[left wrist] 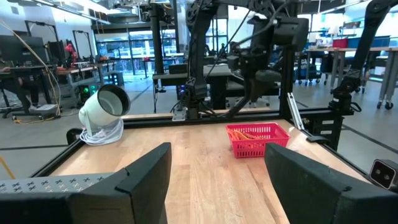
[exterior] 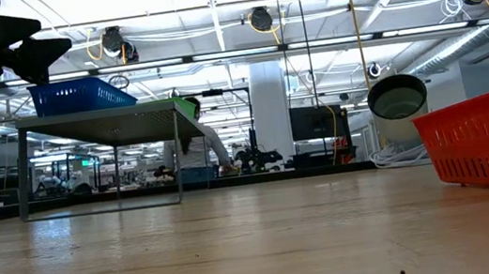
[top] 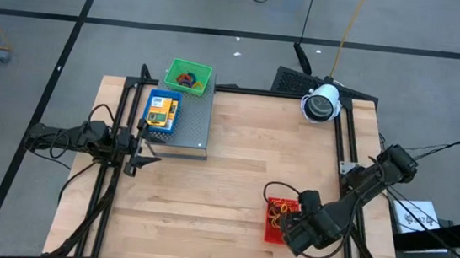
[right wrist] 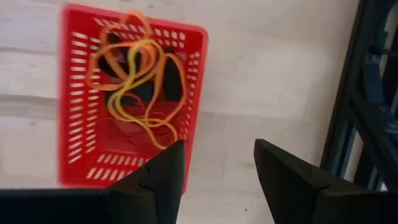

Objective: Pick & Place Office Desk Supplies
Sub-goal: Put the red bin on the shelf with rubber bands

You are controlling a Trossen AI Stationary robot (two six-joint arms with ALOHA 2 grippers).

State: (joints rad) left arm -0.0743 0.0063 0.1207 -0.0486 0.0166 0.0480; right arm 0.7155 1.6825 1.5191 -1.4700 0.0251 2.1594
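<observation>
Left gripper [left wrist: 214, 180]: fingers spread apart, empty, above the wooden table [left wrist: 199, 149].
Red basket [left wrist: 257, 139]: on the near side, holding orange rubber bands [left wrist: 245, 133].
Right arm [left wrist: 267, 56]: hanging above the basket.
White lamp [left wrist: 102, 112]: at the table's far corner.

Both arms are matte black with 2 blunt, wedge-shaped fingers [right wrist: 283, 180] each, and thin black cables loop along the joints.

no legible text, label, brand or number anywhere. blue marks on yellow-orange packet [top: 162, 110] atop grey perforated box [top: 188, 129]: unreadable. white sheet [top: 414, 216] with dark print beside table's right edge: too small to read.
</observation>
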